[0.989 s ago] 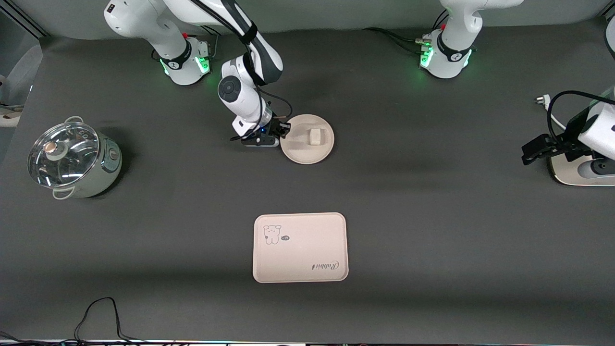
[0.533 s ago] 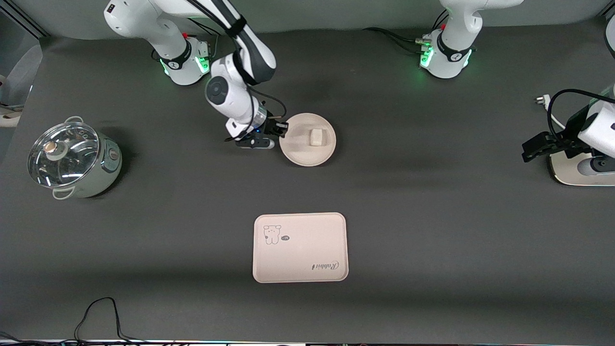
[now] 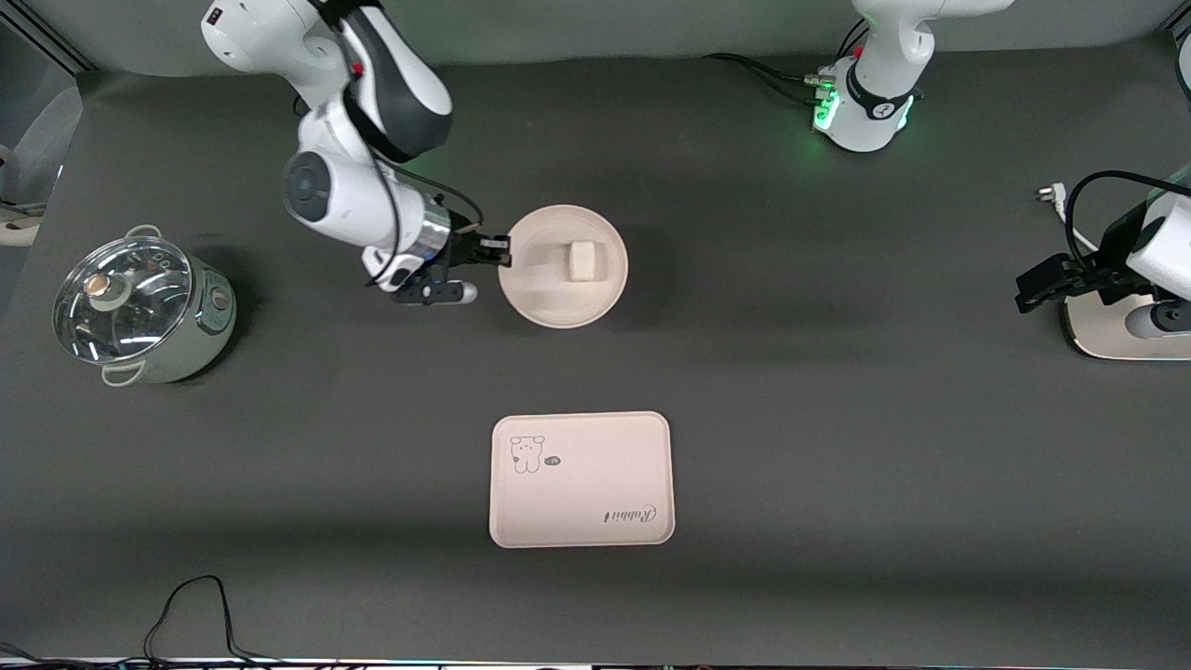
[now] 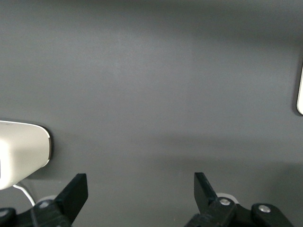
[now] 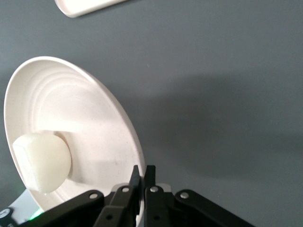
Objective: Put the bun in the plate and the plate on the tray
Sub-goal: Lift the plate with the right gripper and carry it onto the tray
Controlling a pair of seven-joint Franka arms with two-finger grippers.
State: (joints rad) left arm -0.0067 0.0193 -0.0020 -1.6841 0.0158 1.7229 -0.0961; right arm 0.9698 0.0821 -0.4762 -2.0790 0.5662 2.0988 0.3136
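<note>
The round cream plate (image 3: 549,293) hangs above the dark table with the white bun (image 3: 583,260) lying in it. My right gripper (image 3: 498,251) is shut on the plate's rim on the side toward the right arm's end. In the right wrist view the fingers (image 5: 142,177) pinch the rim of the plate (image 5: 94,127), and the bun (image 5: 42,161) rests in its hollow. The cream-pink tray (image 3: 582,479) lies flat nearer the front camera; a corner of the tray (image 5: 85,5) shows there too. My left gripper (image 3: 1033,288) waits open at the left arm's end (image 4: 139,189), holding nothing.
A white pot with a glass lid (image 3: 140,307) stands at the right arm's end. A cream appliance (image 3: 1117,340) sits under the left arm, and its edge (image 4: 23,151) shows in the left wrist view. A black cable (image 3: 195,605) loops at the table's front edge.
The right arm has raised the plate by its rim, bun still in it, and carried it a little toward the right arm's end. The left arm has not moved.
</note>
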